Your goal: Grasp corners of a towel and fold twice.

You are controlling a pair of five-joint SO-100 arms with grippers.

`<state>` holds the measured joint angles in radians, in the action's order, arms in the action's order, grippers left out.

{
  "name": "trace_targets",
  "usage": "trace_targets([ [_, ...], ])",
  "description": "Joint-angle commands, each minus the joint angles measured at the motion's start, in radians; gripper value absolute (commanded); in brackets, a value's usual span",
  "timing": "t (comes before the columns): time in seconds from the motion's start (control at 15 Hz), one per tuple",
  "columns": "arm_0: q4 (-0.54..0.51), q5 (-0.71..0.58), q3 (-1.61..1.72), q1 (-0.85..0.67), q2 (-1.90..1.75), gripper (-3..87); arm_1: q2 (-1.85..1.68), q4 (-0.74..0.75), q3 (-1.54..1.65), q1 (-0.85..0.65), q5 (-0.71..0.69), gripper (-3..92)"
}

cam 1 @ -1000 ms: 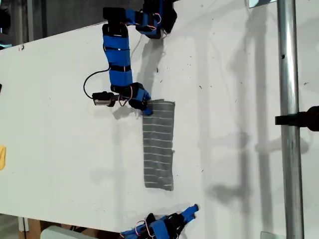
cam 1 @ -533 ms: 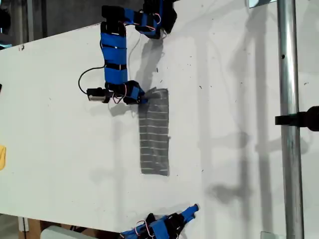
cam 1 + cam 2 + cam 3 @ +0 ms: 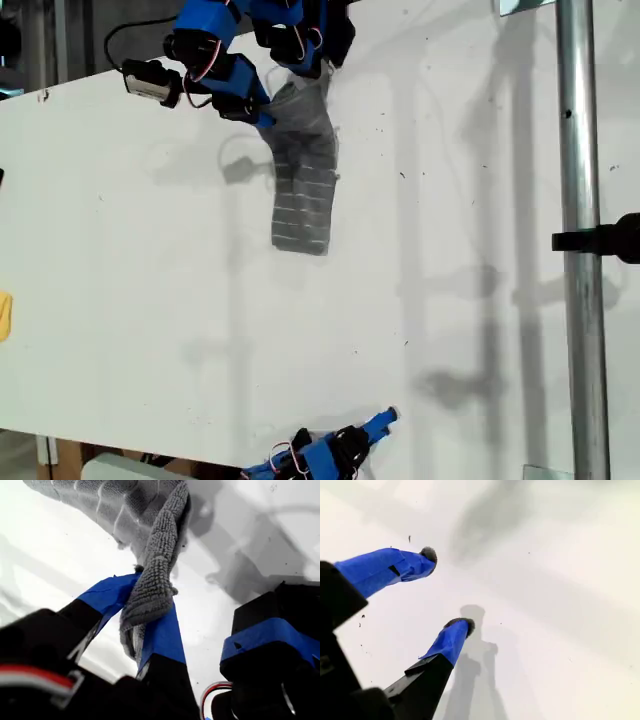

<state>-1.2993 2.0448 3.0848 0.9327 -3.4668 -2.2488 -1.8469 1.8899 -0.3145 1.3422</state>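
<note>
While pinched in my first claw point(image 3: 145, 615), towel point(image 3: 303, 190) hangs.

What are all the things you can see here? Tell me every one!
towel: one, dark grey with thin white stripes, folded into a narrow strip, one end lifted, the other lying on the table, towards the exterior view's top.
table: one, white, fills most of the exterior view.
metal pole: one, silver, upright at the exterior view's right, with a black clamp on it.
yellow thing: one, at the exterior view's left edge; too cut off to name.
my first gripper: blue and black, shut on the towel, at the exterior view's top.
my second gripper: blue and black, open, empty, over bare table, at the exterior view's bottom edge.
</note>
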Motion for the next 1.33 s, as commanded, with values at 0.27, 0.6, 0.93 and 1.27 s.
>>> trace_targets([
  [0.27,-0.006,-0.006,-0.051,-0.025,-0.006,21.1,0.492,0.758,-0.121,0.015,-0.103,0.0],
  [0.6,-0.006,-0.023,-0.034,-0.054,-0.006,21.9,0.319,1.127,-0.12,0.003,-0.152,26.1],
  [0.93,-0.009,-0.049,-0.028,-0.084,-0.006,22.5,-0.179,1.218,0.275,-0.023,-0.221,25.7],
  [1.27,0.06,-0.224,-0.018,-0.347,-0.006,13.7,-0.856,0.747,0.699,0.0,-0.067,-0.3],
])
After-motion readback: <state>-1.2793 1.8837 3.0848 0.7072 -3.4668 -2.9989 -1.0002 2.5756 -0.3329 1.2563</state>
